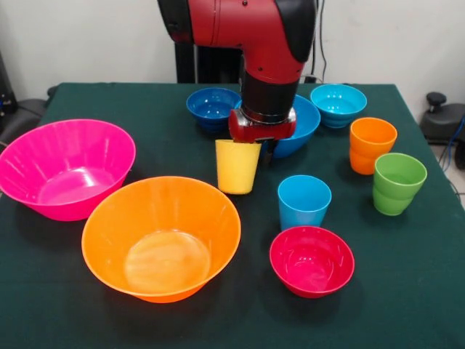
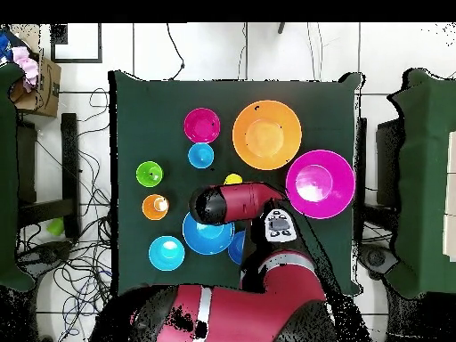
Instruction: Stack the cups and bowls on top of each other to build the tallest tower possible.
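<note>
no tower yet: every bowl and cup sits apart on the table point(image 1: 429, 291). the gripper point(image 1: 256, 145) is clamped on the yellow cup's point(image 1: 237, 167) rim (beside the large orange bowl point(image 1: 161, 236)), so all the stacking remains.

On a dark green table point(image 1: 407, 291) sit a pink bowl point(image 1: 65, 167), an orange bowl point(image 1: 161, 236), a red bowl point(image 1: 312, 259), two blue bowls, a cyan bowl point(image 1: 338, 104), and yellow point(image 1: 237, 166), light blue point(image 1: 304, 201), orange and green point(image 1: 398, 183) cups. The arm point(image 1: 247, 29) is red and black.
</note>
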Robot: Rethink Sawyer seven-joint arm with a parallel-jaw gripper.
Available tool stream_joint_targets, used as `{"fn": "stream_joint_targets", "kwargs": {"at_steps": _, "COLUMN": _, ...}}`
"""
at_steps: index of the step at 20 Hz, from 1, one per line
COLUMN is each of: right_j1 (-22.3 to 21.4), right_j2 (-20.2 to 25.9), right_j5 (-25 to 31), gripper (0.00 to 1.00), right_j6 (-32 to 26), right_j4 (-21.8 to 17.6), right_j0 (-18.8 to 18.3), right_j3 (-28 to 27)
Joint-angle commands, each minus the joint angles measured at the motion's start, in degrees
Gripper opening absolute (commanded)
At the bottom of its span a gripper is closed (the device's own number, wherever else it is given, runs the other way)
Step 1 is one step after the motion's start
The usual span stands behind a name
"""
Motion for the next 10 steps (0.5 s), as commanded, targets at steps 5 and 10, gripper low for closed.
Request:
{"fn": "stream_joint_targets", "kwargs": {"at_steps": 5, "right_j1": 4.21, "right_j2": 2.66, "right_j5": -4.11, "gripper": 1.0, "right_j6": 4.17, "right_j4": -2.81, "right_j0": 0.21, "right_j3": -1.6}}
{"fn": "stream_joint_targets", "kwargs": {"at_steps": 10, "right_j1": -1.72, "right_j2": 4.63, "right_j5": -1.62, "gripper": 1.0, "right_j6": 3.06, "right_j4": -1.58, "right_j0": -1.48, "right_j3": 2.45}}
